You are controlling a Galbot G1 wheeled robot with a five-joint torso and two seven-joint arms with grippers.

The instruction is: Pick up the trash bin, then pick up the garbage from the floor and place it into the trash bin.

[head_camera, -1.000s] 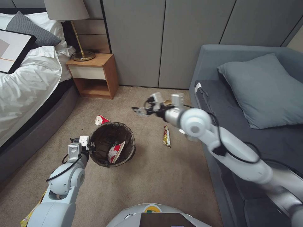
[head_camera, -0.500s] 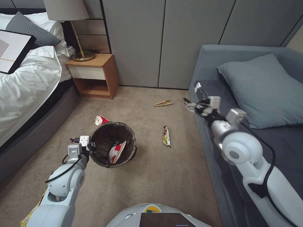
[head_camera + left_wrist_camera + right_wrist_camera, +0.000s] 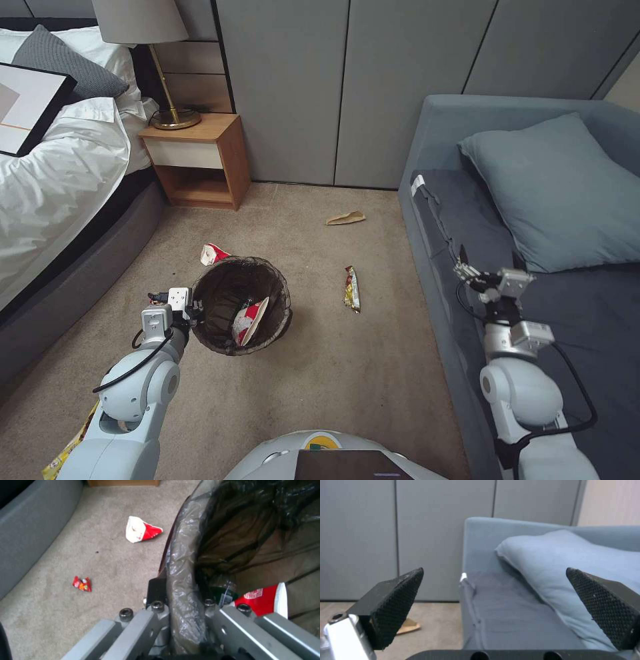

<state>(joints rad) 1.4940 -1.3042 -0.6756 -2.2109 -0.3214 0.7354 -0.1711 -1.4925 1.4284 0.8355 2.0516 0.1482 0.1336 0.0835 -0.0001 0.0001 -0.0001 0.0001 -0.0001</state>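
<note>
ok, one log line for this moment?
left hand: shut on trash bin rim | right hand: open, empty, over sofa | floor: paper cup, wrapper, paper scrap

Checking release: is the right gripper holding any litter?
No, the right gripper is open and empty in front of the grey-blue fabric sofa.

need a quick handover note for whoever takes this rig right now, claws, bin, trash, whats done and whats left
Left claw: shut on the rim of the trash bin, one finger inside the bag liner, one outside.
Right claw: open, empty, over the sofa seat at the robot's right.
Done: a red-and-white cup and a dark bottle lie in the bin.
Left on the carpet: crushed cup just beyond the bin, snack wrapper to the bin's right, tan paper scrap near the wall, small red wrapper on the bed side, yellow wrapper by the left arm.
</note>
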